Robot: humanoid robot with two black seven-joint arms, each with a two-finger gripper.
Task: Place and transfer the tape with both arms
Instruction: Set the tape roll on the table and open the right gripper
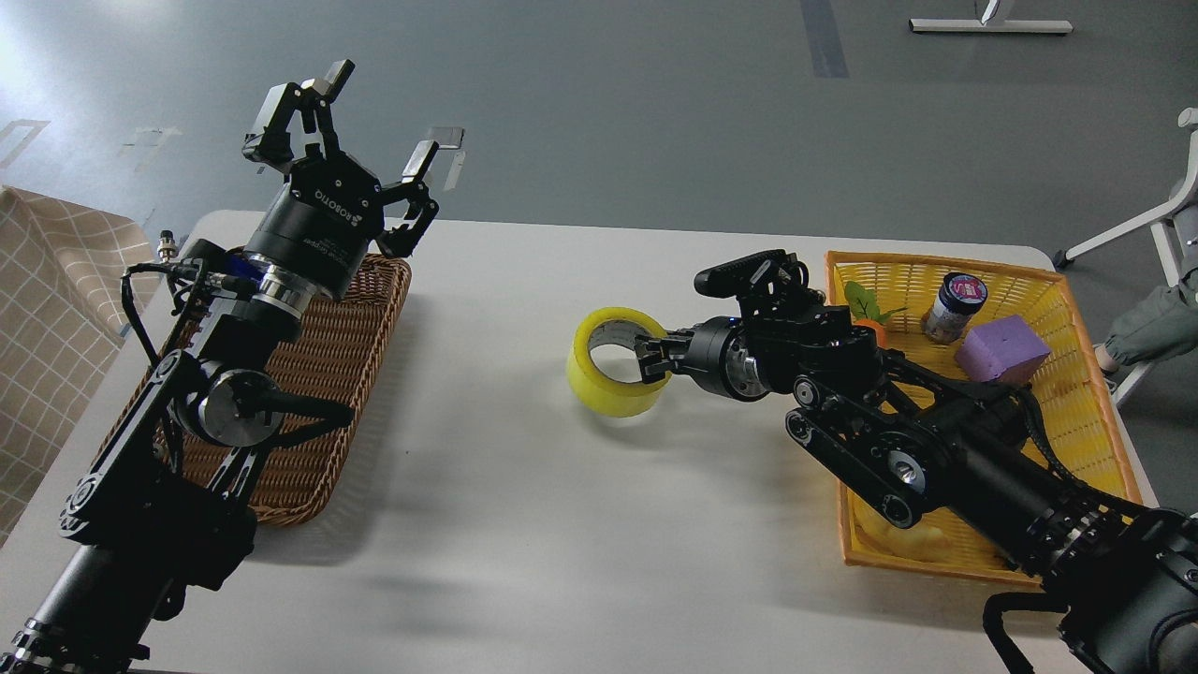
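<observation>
The tape point(613, 374), a wide yellow roll with a grey-white core, is low at the middle of the white table point(524, 505), at or just above its surface. My right gripper point(650, 364) is shut on the roll's right wall, one finger inside the core and one outside. The right arm comes in from the lower right over the yellow basket. My left gripper point(356, 117) is open and empty, raised high above the far end of the brown wicker basket point(318, 412), well left of the tape.
The yellow basket point(1086, 393) at the right holds a dark-capped jar point(953, 304), a purple block point(1000, 348), a small carrot toy point(866, 318) and a pale yellow toy partly hidden under my arm. A checked cloth point(47, 309) lies at the left edge.
</observation>
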